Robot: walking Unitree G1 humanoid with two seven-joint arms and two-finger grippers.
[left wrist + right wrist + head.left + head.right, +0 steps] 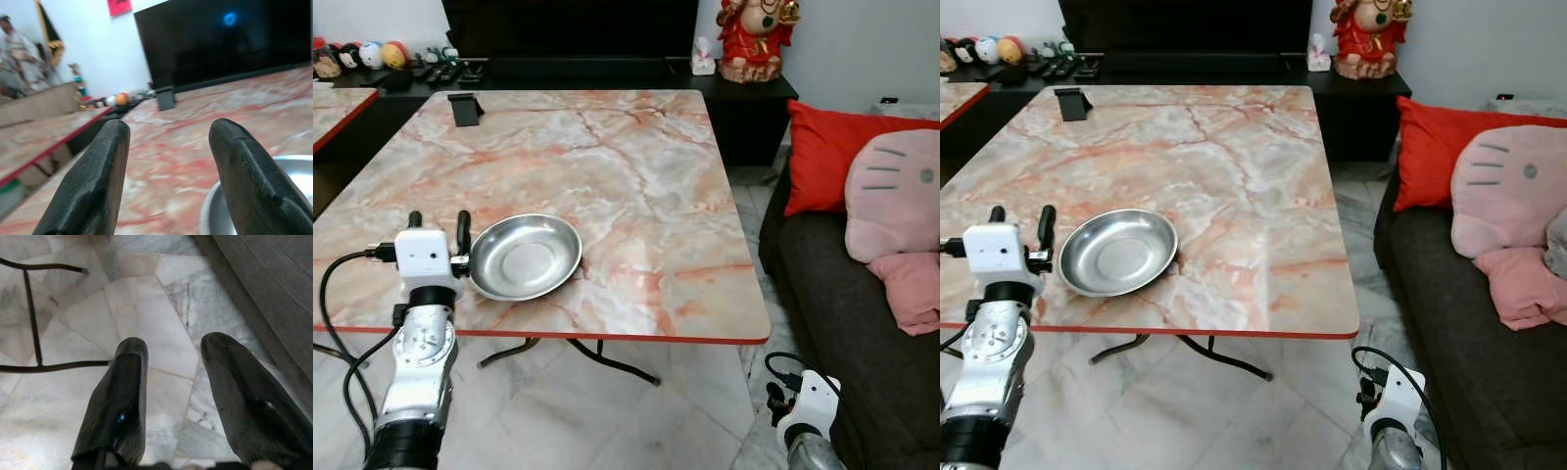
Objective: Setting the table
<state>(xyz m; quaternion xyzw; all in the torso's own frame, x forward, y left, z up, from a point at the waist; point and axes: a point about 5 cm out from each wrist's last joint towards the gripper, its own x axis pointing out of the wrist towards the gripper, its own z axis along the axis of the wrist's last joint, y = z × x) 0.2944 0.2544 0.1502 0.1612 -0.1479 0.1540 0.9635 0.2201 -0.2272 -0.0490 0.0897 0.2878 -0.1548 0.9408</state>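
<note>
Right gripper (168, 396): lower right of the head views, hanging idle below table height over the pale floor tiles beside the dark sofa (842, 323); its two black fingers stand apart with nothing between them.

Left gripper (437, 230): lower left of the left eye view, over the near edge of the table (636, 147), fingers pointing away from the robot. The fingers are spread and empty; the wrist view shows bare marble between them.

Steel bowl (526, 257): lower left of centre, resting flat on the marble near the table's front edge. Its left rim lies well below the gripper's right finger; they do not touch.

Step in hand: judged as the start or end of a grasp on the bowl, since the open claw is in the air well above the rim, not around it.

Doing it well: to pick the bowl up, bring the claw down so one finger goes inside the rim and one outside, then close on the thin wall. The polished metal looks slippery, so a deep, square bite should hold better than a fingertip pinch. Lift level.

Risk: a nudge may skate the bowl across the marble.

Far edge: a small dark stand (466, 109) at upper left; a black screen (230, 41) beyond.
</note>
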